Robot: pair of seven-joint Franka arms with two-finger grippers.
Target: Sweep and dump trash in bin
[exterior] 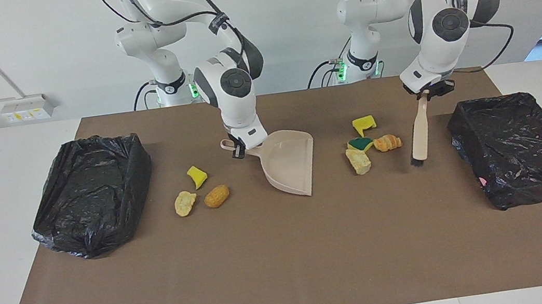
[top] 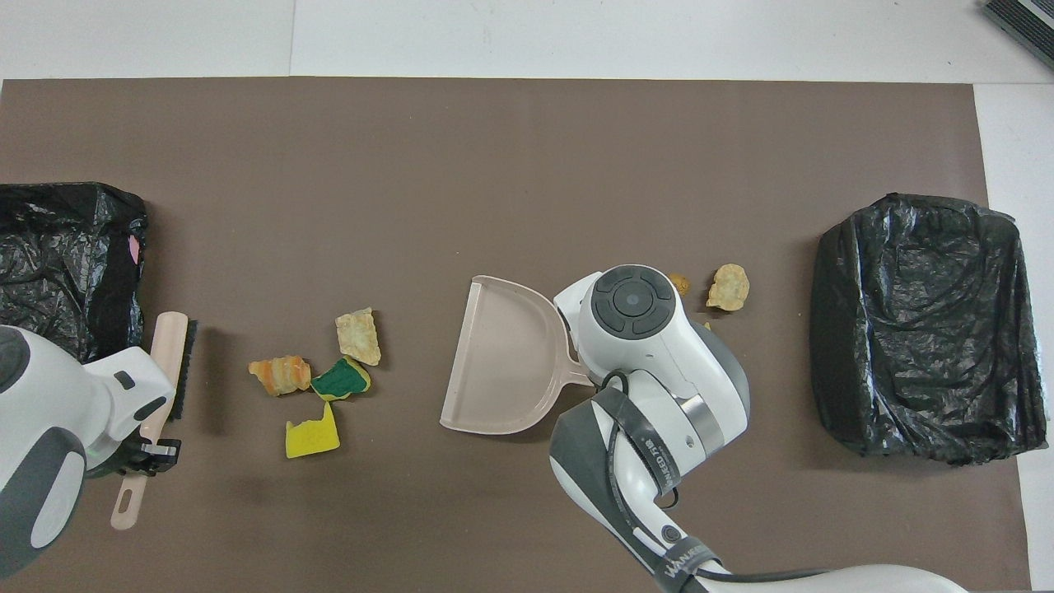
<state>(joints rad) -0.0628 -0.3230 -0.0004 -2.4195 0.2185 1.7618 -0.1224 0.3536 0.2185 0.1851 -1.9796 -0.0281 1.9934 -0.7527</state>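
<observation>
L pincer (exterior: 427,93) raised, wrist tilted; R pincer (exterior: 238,149) low, arm bent, both clamped.

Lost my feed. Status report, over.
Left end effector shut on brush, between scraps and bin. Right end effector shut on dustpan. Nothing swept in; path clear.

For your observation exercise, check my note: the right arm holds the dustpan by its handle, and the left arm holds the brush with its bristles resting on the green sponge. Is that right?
Not quite. The brush is clear of the green sponge; it hangs from the left gripper between the scraps and the black bin, as the facing view shows. The right gripper does hold the dustpan by its handle.
</observation>
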